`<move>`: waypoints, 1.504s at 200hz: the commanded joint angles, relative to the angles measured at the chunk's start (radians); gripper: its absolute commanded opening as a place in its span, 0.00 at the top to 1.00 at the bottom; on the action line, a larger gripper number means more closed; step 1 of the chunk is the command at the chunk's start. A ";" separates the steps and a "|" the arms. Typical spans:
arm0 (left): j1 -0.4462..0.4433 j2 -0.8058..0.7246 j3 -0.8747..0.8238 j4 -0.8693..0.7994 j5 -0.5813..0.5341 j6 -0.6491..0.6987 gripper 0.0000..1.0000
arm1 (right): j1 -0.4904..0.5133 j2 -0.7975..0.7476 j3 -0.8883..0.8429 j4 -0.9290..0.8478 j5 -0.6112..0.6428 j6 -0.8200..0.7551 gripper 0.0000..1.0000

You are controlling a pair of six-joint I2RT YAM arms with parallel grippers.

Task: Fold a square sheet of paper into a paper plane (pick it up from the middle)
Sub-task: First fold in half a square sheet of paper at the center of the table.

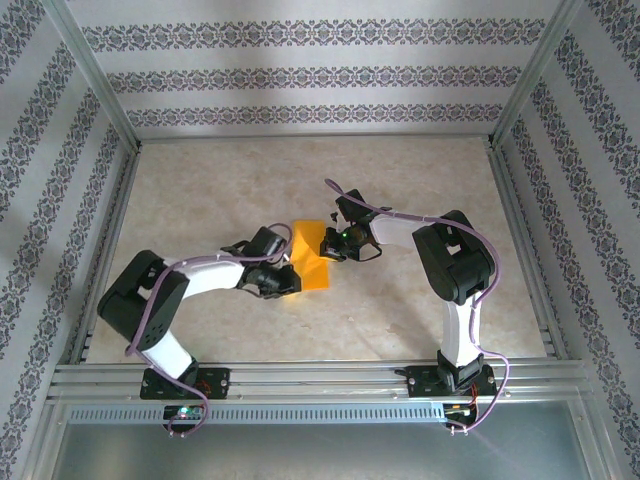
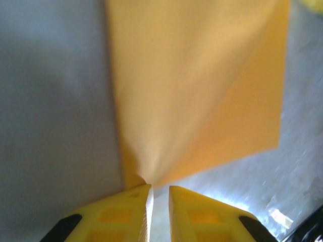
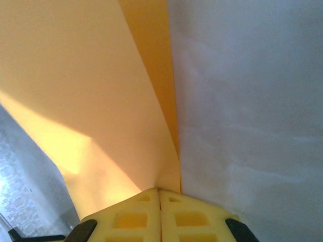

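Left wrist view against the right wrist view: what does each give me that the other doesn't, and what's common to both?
Left wrist: the left claw with its jaws slightly apart, and the square sheet of paper puckering to a point right at the claw's tip. Right wrist: the right claw shut on the paper, with a fold line running away from it. Both: orange paper ahead of yellow jaws, with the pale table beside it.

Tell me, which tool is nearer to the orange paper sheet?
Right. The right tool is shut on the edge of the orange paper sheet. The left tool sits at the opposite edge, jaws slightly apart, nothing between them.
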 commanded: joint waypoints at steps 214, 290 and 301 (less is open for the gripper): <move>0.173 0.239 0.248 0.093 0.020 0.044 0.83 | -0.029 0.144 0.106 -0.236 0.119 -0.322 0.91; 0.181 0.283 0.252 0.025 -0.008 0.069 0.83 | -0.031 0.143 0.119 -0.239 0.111 -0.331 0.91; 0.182 0.286 0.251 0.017 -0.012 0.071 0.83 | -0.031 0.137 0.124 -0.239 0.102 -0.330 0.91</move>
